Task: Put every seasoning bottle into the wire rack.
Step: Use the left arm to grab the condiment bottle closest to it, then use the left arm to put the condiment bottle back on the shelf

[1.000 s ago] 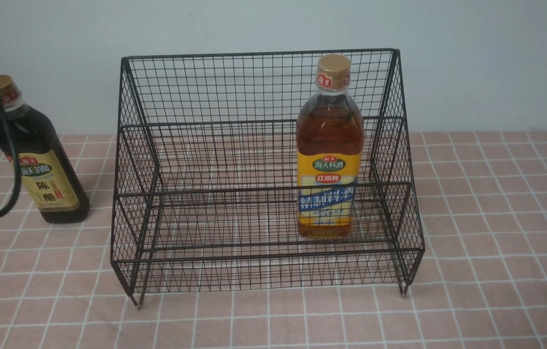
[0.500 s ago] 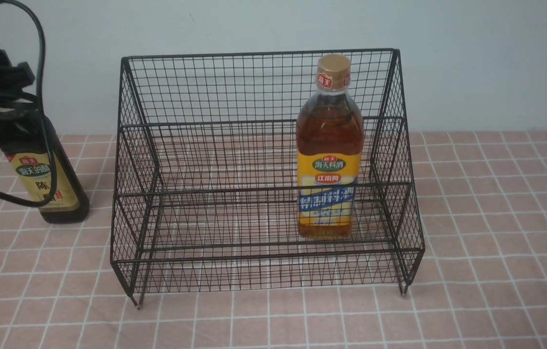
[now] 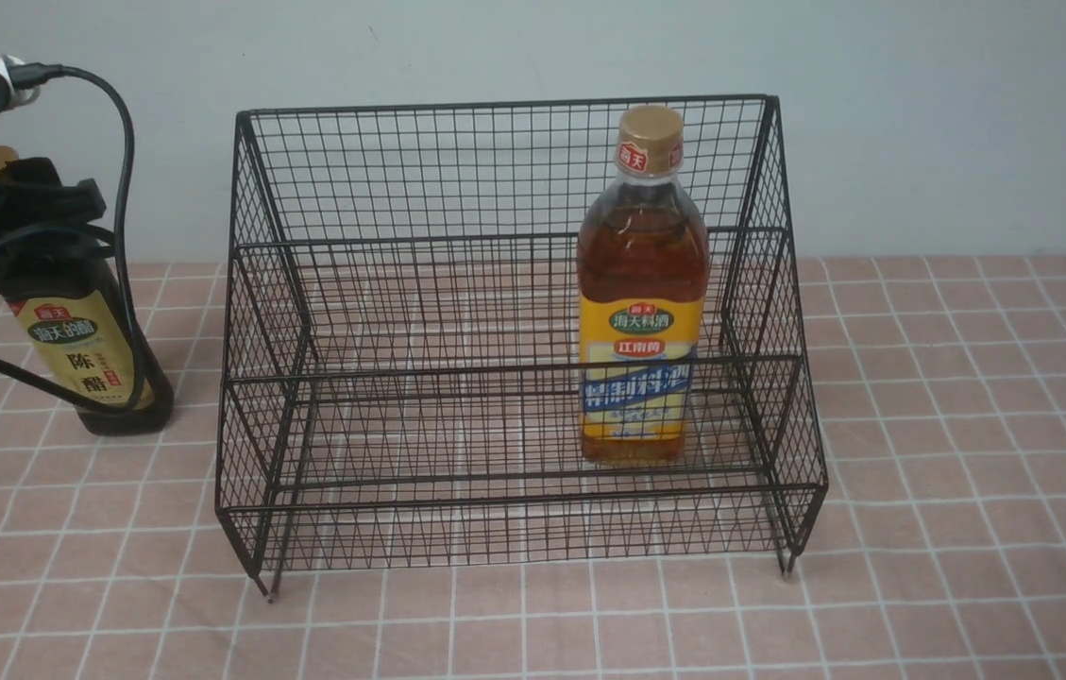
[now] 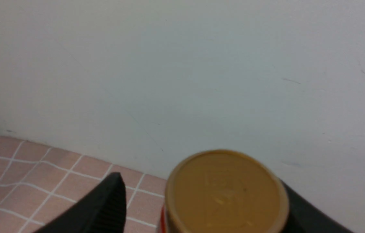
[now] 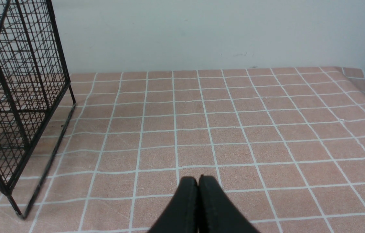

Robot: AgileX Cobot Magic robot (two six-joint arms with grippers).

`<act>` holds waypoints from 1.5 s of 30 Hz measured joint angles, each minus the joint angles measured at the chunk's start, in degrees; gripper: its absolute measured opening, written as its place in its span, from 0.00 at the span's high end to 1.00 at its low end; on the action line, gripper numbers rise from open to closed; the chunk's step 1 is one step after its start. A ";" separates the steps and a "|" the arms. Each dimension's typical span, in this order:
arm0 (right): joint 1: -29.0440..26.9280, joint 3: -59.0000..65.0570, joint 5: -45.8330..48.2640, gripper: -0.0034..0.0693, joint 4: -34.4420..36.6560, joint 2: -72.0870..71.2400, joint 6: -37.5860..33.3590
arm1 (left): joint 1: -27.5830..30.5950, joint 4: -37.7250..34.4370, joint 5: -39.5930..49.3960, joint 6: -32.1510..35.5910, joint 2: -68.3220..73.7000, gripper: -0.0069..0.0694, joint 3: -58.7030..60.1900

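Left gripper: fingers spread, one on either side of the dark bottle's gold cap; one finger stood visibly clear of it, so nothing was pinched yet.
Dark bottle: upright on the pink checked cloth, outside the rack at its 9 o'clock, just beside the side mesh.
Step in hand: apparently the grasp on this bottle; it looked best to centre the neck between the fingers and close below the cap, squarely, so the tall bottle would not tip.
Wire rack: lower tier free from the middle toward 9 o'clock; the bottle would probably need lifting above the sloped side before travelling toward 3 o'clock, then lowering straight.
Amber bottle: already upright in the rack's lower tier, toward its 3 o'clock side; worth leaving a gap to it.
Right gripper: fingers pressed together, empty, over bare cloth at the rack's 3 o'clock.
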 joint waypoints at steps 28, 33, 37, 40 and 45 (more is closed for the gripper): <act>0.00 0.00 0.00 0.97 0.00 0.00 0.00 | -1.77 -1.11 17.83 5.57 -21.84 0.51 -18.91; 0.00 0.00 0.00 0.97 0.00 0.00 0.00 | -8.23 -1.46 18.68 5.32 -22.37 0.51 -22.53; 0.00 0.00 0.00 0.97 0.00 0.00 0.00 | -14.86 -1.51 18.00 5.19 -22.07 0.51 -23.76; 0.00 0.00 0.00 0.97 0.00 0.00 0.00 | -19.09 -1.72 15.46 4.83 -20.49 0.51 -23.81; 0.00 0.00 0.00 0.97 0.00 0.00 0.00 | -22.04 -2.40 11.50 4.68 -15.96 0.51 -23.81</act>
